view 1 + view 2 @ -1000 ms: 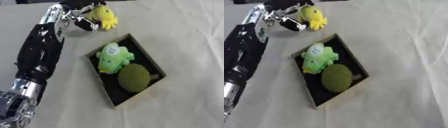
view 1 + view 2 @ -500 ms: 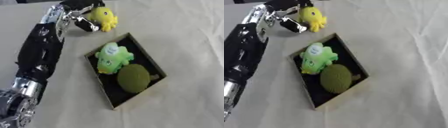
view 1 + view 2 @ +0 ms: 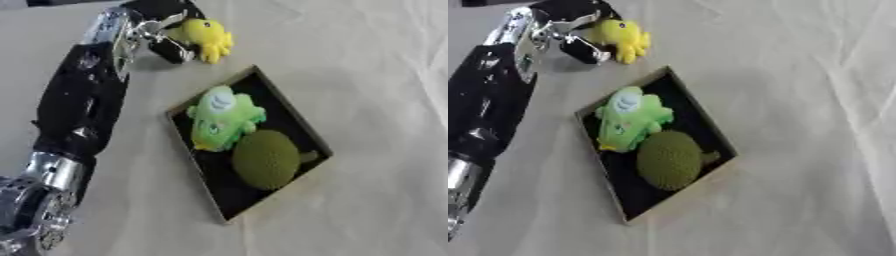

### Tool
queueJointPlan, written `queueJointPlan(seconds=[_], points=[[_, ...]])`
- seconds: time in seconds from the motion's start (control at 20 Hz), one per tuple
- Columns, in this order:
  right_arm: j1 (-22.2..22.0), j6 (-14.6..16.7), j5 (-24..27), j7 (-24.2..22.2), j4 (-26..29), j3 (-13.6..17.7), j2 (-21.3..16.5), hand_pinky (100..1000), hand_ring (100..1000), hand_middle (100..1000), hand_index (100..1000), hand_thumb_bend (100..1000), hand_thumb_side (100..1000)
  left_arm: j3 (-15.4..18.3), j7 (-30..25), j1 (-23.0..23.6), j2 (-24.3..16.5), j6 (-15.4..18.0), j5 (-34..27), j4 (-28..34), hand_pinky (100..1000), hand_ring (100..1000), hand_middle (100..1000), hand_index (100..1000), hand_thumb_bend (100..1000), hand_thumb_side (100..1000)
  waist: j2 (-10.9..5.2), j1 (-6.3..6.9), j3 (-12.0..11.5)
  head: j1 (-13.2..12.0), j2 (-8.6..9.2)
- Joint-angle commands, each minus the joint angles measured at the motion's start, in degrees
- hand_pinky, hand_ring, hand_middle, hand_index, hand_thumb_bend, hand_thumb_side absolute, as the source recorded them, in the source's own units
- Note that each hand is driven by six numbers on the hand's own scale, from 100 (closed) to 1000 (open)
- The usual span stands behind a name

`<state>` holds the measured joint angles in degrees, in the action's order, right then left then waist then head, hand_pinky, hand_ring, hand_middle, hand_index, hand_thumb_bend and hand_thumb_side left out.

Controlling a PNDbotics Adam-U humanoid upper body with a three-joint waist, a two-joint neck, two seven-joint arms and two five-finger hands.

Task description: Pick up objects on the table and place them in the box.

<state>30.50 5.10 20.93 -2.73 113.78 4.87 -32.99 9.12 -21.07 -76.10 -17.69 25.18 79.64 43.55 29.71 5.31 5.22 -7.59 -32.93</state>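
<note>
A yellow plush toy (image 3: 208, 38) sits at the far left of the table, beyond the box. My left hand (image 3: 162, 34) is against the toy's left side with its fingers curled round it. The shallow black box (image 3: 302, 127) with a tan rim lies in the middle, turned at an angle. Inside it a light green plush (image 3: 220, 117) lies at the far end and a round olive green plush (image 3: 266, 159) lies nearer to me. My right hand shows in neither view.
A pale cloth (image 3: 376, 75) covers the table, with folds at the right. My left arm (image 3: 77, 115) runs along the left side of the box from the lower left corner.
The view has shifted slightly; the left hand stays on the yellow plush, which has kept its place.
</note>
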Motion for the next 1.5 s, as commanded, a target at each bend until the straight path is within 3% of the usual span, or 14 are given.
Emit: queueJointPlan(seconds=[0.05, 0.25, 0.55, 0.95, 1.3, 1.45, 1.5], points=[[0.29, -0.22, 0.46, 0.22, 0.81, 0.38, -0.78, 912, 849, 554, 757, 100, 527, 0.45, 1.90, -0.49, -1.45, -0.52, -1.25, 0.65, 736, 680, 631, 763, 146, 268, -1.65, -0.31, 0.05, -0.21, 0.37], [0.17, -0.33, 0.60, 0.32, 0.81, 0.34, -0.65, 912, 849, 553, 757, 100, 528, 0.22, 7.62, -0.30, -1.34, -1.85, -1.81, 1.42, 708, 599, 537, 716, 236, 231, -2.01, -0.49, -0.10, -0.16, 0.05], [0.09, -0.58, 1.22, 0.23, 0.81, 0.29, -0.55, 913, 848, 552, 757, 100, 529, -0.57, 15.83, -0.12, -1.24, -2.84, -1.25, 1.80, 670, 556, 495, 679, 368, 188, -2.53, -0.93, -0.40, -0.05, -0.73], [-0.15, -0.44, 1.33, 0.29, 0.81, 0.34, -0.75, 914, 849, 553, 758, 100, 526, -2.46, 17.96, 0.19, -1.04, -0.90, -3.01, 3.68, 665, 548, 487, 674, 321, 160, -3.42, -1.71, -1.64, 0.62, -2.24], [-0.46, -0.03, 1.38, 0.50, 0.81, 0.31, -0.97, 914, 850, 555, 760, 100, 525, -5.96, 14.12, 1.46, -0.75, 2.12, -10.29, 9.62, 668, 549, 489, 678, 258, 143, -4.62, -2.45, -2.68, 1.32, -3.44], [-0.78, 0.05, 1.35, 0.68, 0.81, 0.35, -1.09, 914, 849, 555, 760, 100, 524, -7.69, 11.59, 2.21, -0.59, 3.26, -13.80, 11.69, 673, 547, 488, 679, 143, 146, -5.20, -2.71, -3.19, 1.74, -3.83], [-0.85, 0.07, 1.34, 0.72, 0.81, 0.35, -1.10, 914, 849, 555, 760, 100, 524, -8.15, 10.53, 2.50, -0.55, 3.57, -15.49, 12.39, 673, 547, 488, 679, 143, 146, -5.34, -2.78, -3.35, 1.86, -3.93]])
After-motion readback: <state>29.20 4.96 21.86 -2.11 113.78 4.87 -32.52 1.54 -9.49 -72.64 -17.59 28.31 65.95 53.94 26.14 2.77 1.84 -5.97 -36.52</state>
